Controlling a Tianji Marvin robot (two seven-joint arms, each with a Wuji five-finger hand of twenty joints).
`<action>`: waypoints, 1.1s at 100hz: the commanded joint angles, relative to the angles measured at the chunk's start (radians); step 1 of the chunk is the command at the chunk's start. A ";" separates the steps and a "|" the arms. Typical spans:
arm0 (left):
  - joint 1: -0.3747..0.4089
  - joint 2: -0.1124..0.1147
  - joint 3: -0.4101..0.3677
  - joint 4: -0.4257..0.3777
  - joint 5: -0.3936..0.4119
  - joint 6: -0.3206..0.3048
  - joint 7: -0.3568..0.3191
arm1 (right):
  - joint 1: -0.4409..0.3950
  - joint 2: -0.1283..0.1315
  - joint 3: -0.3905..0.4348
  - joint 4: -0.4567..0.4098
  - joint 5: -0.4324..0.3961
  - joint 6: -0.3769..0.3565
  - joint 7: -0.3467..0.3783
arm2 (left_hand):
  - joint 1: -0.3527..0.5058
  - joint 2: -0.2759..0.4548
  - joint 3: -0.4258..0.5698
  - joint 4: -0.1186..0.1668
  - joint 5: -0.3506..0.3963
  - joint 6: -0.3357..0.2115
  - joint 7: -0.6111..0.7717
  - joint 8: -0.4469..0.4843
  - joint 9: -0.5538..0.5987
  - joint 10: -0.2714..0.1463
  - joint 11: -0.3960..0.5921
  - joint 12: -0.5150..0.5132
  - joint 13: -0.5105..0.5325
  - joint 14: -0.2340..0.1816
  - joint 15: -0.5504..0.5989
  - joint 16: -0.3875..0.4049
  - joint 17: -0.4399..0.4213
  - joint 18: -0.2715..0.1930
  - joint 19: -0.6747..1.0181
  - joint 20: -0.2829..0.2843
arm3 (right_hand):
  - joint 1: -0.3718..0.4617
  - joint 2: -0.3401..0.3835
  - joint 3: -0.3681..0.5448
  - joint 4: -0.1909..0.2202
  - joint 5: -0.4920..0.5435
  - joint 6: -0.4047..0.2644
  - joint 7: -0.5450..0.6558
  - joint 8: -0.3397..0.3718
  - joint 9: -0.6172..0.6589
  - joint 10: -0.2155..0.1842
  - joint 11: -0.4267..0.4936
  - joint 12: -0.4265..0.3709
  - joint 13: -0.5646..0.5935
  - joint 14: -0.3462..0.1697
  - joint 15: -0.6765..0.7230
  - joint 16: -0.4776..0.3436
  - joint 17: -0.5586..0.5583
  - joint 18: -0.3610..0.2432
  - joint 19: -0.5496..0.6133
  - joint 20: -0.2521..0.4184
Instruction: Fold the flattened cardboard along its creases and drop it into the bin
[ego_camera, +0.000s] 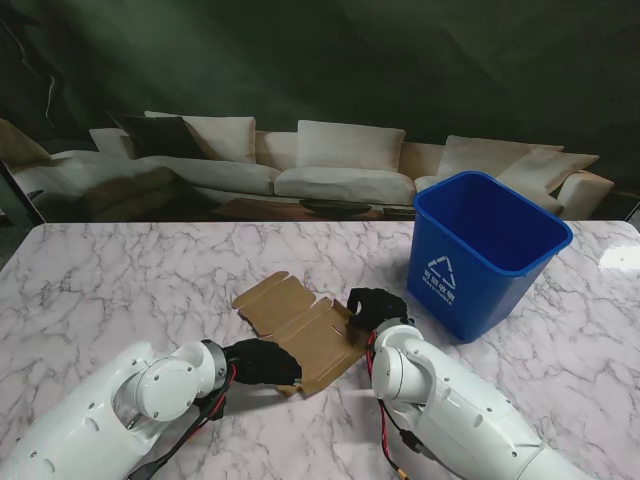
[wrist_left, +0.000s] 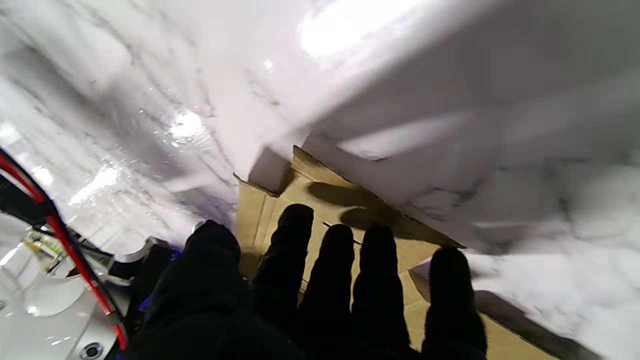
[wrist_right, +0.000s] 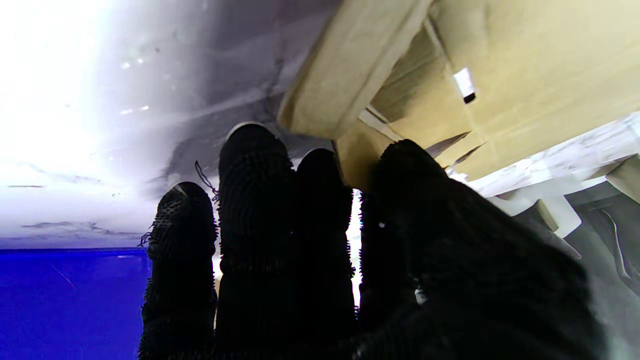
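Both hands are at the cardboard (ego_camera: 305, 332). The left hand (ego_camera: 262, 361), gloved in black, is held just above the sheet's near corner, fingers (wrist_left: 336, 260) stretched out and slightly apart, gripping nothing. The right hand (ego_camera: 374, 308) rests at the sheet's right edge with fingers (wrist_right: 255, 200) curled toward the thumb; whether it pinches the edge I cannot tell. That brown sheet lies on the marble table (ego_camera: 120, 290), one flap (wrist_right: 345, 70) raised by the right hand. Just right of it stands the blue bin (ego_camera: 485, 255).
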 joint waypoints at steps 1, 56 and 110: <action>-0.006 0.014 -0.002 0.016 -0.007 0.007 -0.027 | -0.030 0.004 0.004 -0.028 0.002 0.007 0.018 | -0.025 0.059 -0.033 -0.020 0.041 0.014 -0.001 -0.015 -0.009 -0.018 -0.013 -0.015 -0.011 0.107 -0.029 -0.033 -0.001 0.017 -0.009 -0.015 | 0.071 0.042 0.067 0.009 0.058 -0.021 0.029 -0.014 0.049 -0.009 0.016 0.000 0.055 0.022 -0.003 -0.012 0.001 0.048 0.002 -0.013; -0.067 0.029 0.001 0.073 0.115 -0.010 -0.105 | -0.226 0.066 0.065 -0.301 0.032 0.012 0.171 | -0.016 0.048 -0.030 -0.019 -0.005 -0.024 -0.009 -0.030 -0.106 -0.047 -0.028 -0.032 -0.034 0.076 -0.038 -0.043 0.005 -0.003 -0.024 -0.005 | 0.110 0.145 -0.012 0.003 0.030 0.044 -0.020 -0.048 0.020 -0.024 -0.021 -0.021 0.031 0.050 -0.078 -0.034 -0.029 0.054 -0.020 -0.039; -0.183 0.052 0.125 0.146 0.112 -0.104 -0.171 | -0.388 0.109 0.209 -0.501 -0.052 0.005 0.234 | 0.076 -0.049 -0.020 -0.024 -0.011 -0.080 0.026 0.051 -0.161 -0.192 0.011 -0.068 -0.047 -0.009 -0.053 -0.072 0.008 -0.042 -0.032 0.006 | -0.299 0.245 -0.372 0.117 -0.158 0.167 -0.569 -0.067 -0.548 0.086 -0.381 -0.149 -0.487 0.069 -0.456 -0.108 -0.287 0.017 -0.194 -0.076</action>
